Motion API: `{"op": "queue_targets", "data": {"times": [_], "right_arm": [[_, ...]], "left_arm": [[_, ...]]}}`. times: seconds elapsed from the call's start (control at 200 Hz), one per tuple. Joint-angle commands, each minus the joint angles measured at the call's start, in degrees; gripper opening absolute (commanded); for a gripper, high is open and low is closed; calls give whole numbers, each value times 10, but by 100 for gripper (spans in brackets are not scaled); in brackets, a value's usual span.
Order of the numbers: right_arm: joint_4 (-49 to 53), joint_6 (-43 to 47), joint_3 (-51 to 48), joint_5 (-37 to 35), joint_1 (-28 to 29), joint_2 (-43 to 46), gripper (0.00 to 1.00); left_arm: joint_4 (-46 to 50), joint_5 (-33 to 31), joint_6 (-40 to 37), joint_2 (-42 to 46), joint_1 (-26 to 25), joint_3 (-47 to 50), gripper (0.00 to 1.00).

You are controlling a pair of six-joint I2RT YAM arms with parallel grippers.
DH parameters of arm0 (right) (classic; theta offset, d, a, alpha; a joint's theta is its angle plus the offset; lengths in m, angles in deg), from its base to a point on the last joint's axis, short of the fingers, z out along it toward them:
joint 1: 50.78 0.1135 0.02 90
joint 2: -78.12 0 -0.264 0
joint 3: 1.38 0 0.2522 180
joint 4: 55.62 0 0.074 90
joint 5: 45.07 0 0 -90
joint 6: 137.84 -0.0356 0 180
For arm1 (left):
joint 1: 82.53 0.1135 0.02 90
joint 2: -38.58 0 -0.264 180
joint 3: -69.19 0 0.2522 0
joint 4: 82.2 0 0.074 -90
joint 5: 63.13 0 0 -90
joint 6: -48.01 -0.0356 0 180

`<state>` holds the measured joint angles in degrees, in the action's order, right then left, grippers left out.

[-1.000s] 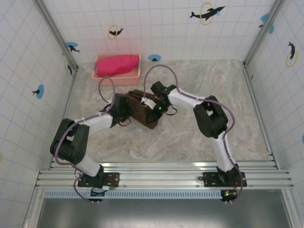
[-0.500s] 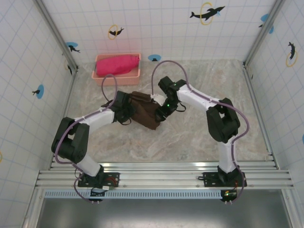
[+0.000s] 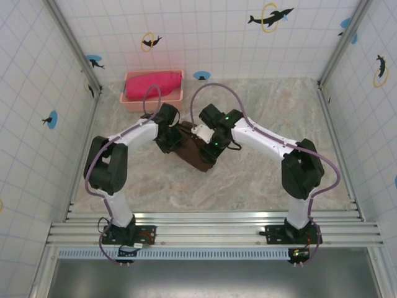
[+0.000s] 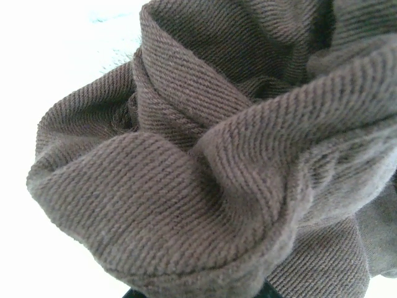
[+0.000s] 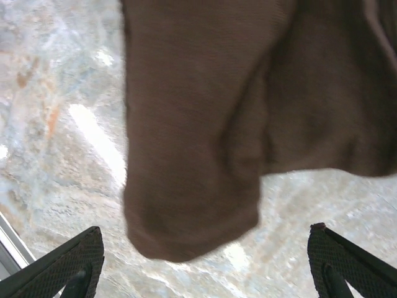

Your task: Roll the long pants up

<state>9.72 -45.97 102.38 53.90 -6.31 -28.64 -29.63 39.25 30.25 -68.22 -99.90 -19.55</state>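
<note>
In the top view a pink basket [image 3: 152, 104] stood at the back left of the marbled table [image 3: 260, 180], a bright pink-red cloth [image 3: 152, 84] lying inside it. Just in front of the basket and a little to the right, the left gripper [image 3: 169, 139] was pushed against the left edge of the long pants [image 3: 193, 155]. The pants lay as a compact dark brown bundle near the middle of the table, between the two arms. From the left wrist the ribbed brown fabric [image 4: 205, 167] was bunched in thick folds right up against the lens. That claw was clenched on the cloth.

On the right side of the bundle the right gripper [image 3: 208, 146] hung above the pants, pointing down at them. Its wrist view showed the claw [image 5: 205, 228] released, the two dark fingertips [image 5: 74, 261] spread wide at the bottom corners. A rounded, folded end of the pants [image 5: 198, 136] lay between them, touching neither, with pale marble visible on both sides.
</note>
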Motion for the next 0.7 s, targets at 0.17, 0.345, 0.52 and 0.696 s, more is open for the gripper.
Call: {"op": "queue_targets", "data": {"times": [0.17, 0.345, 0.52, 0.696], "right_arm": [[-36, -11, 25, -119, 85, -19, 91], [-57, 4, 18, -244, 121, -55, 92], [-106, 9, -27, -332, 137, -84, 92], [-155, 5, -75, -408, 156, -98, 92]], "left_arm": [[216, 45, 4, -100, -14, -82, 0], [226, 57, 6, -118, -16, -99, 0], [237, 58, 0, -127, -17, -110, 0], [238, 58, 1, -129, -17, -111, 0]]}}
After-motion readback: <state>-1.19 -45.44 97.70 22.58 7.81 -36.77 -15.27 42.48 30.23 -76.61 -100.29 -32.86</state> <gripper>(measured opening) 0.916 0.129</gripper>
